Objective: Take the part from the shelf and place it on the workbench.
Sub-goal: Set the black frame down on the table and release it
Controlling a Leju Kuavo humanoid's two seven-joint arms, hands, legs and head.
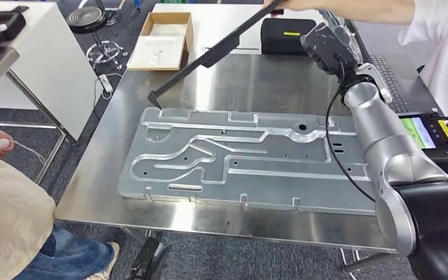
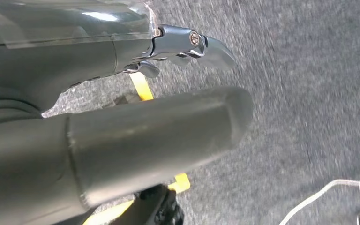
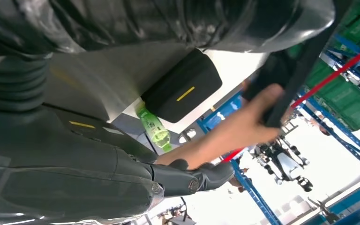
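my right arm [image 1: 385, 157] is up w/ right hand [image 1: 326, 44] open and empty, so lower it slow & flat onto the counter [image 1: 210, 224] beside the plate [image 1: 239, 160]; left hand [image 2: 122, 136] grip: can't tell.

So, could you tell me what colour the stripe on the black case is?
Yellow stripe on the black case; clearest in right wrist view.

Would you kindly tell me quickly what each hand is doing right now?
Left hand: fingers extended over the floor, holding nothing; open.
Right hand: raised above the workbench; open and empty.
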